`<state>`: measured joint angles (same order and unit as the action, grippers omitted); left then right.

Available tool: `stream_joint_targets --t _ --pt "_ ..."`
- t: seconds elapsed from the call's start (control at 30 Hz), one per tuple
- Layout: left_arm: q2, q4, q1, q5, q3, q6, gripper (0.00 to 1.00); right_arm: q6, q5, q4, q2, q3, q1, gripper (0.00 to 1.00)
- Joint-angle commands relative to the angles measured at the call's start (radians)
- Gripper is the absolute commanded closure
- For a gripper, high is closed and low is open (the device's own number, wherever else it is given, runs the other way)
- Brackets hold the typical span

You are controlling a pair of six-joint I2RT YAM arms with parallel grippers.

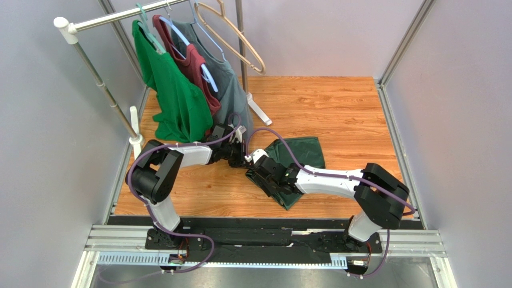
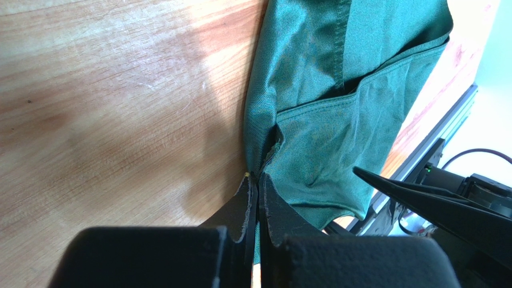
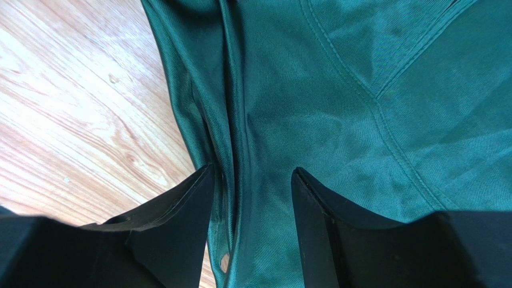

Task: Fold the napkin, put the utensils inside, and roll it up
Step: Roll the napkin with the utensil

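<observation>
Top view: the napkin (image 1: 300, 155) lies rumpled on the table (image 1: 348, 108), just in front and to the right of the clothes rack (image 1: 99, 84). Both arms reach to its edge nearest the rack. No fork shows.

Left wrist: the left gripper (image 2: 257, 183) is pressed together, pinching a cloth edge on that rack-side border.

Right wrist: the right gripper (image 3: 252, 180) is spread, straddling a raised ridge of cloth without gripping it.

This looks like the folding step. Next, the right claw likely needs to close on that ridge. Both arms can then carry the edge away from the rack together, keeping it taut.
</observation>
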<state>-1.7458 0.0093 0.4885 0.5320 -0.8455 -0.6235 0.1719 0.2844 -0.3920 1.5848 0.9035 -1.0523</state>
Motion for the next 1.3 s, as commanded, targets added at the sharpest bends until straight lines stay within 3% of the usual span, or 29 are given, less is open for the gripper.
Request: stream_joint_targets --t 0.0,0.13,0.4,0.73,0.83,0.87,0.9,1.2,1.23,1.27 --pt "0.032 0.001 -0.007 0.026 -0.021 0.013 1.0 0.005 0.021 0.022 0.017 0.025 -0.003 0.47" --pt "0.031 0.004 -0.007 0.033 -0.02 0.013 1.0 0.003 0.048 0.022 0.037 0.029 -0.006 0.49" --pt "0.032 0.008 -0.007 0.037 -0.02 0.011 1.0 0.014 0.121 -0.024 0.092 0.074 -0.017 0.67" --pt "0.028 0.02 -0.007 0.043 -0.023 0.002 1.0 0.006 0.131 -0.059 0.072 0.112 -0.066 0.72" --pt "0.028 0.024 -0.008 0.045 -0.023 -0.001 1.0 0.011 0.118 -0.058 0.089 0.114 -0.066 0.85" --pt "0.028 0.024 -0.008 0.046 -0.023 -0.001 1.0 0.012 0.114 -0.056 0.095 0.112 -0.067 0.98" --pt "0.028 0.024 -0.008 0.049 -0.023 -0.001 1.0 0.015 0.11 -0.053 0.099 0.112 -0.066 1.0" --pt "0.042 0.038 -0.01 0.04 -0.009 -0.005 1.0 0.02 0.101 -0.056 0.086 0.107 -0.097 1.0" --pt "0.039 0.038 -0.01 0.042 -0.007 -0.005 1.0 0.029 0.101 -0.067 0.095 0.107 -0.098 0.99" --pt "0.037 0.041 -0.01 0.042 -0.007 -0.005 1.0 0.029 0.105 -0.071 0.099 0.109 -0.101 0.92"
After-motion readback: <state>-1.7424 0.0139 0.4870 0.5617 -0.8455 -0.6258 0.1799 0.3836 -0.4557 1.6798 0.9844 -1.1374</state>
